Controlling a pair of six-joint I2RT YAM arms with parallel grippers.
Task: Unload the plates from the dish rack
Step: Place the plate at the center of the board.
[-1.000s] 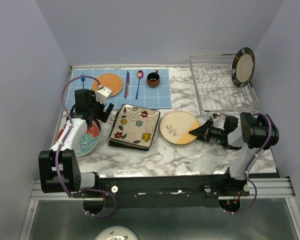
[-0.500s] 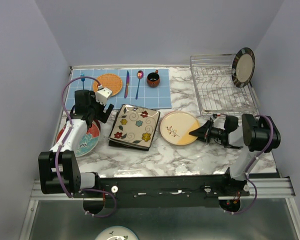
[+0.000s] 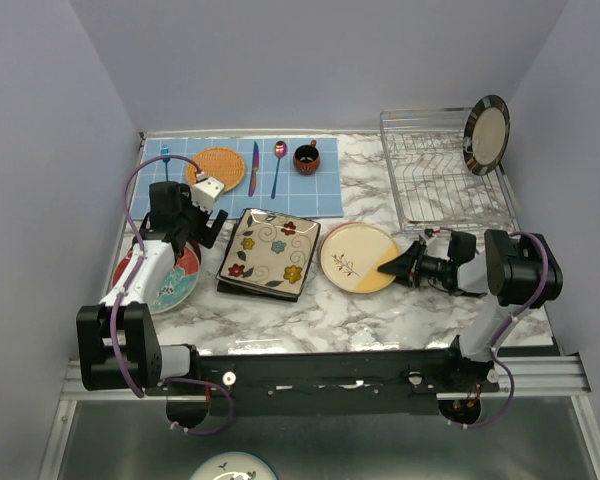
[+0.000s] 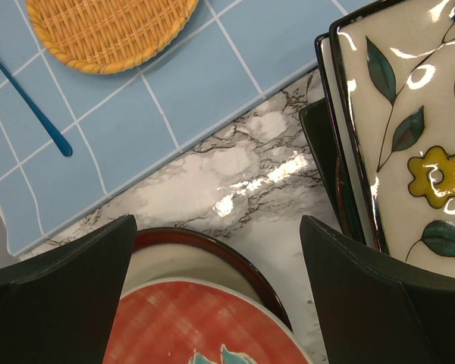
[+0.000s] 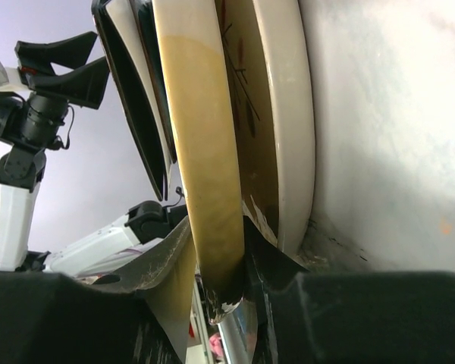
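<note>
Right gripper (image 3: pixel 386 266) straddles the rim of the cream plate (image 3: pixel 352 250), lying on top of another plate; gripping or released, hard to tell. Best to open wide, then back straight off; a stripe-rimmed plate (image 3: pixel 487 134) stands in the dish rack (image 3: pixel 430 185)

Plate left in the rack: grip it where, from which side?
The stripe-rimmed plate stands on edge at the far right corner of the dish rack. Pinch its upper rim from above, jaws straddling its thickness; probably only that part clears the wires.

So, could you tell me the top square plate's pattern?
Square plate: cream with flowers and leaves; best in left wrist view.
</note>
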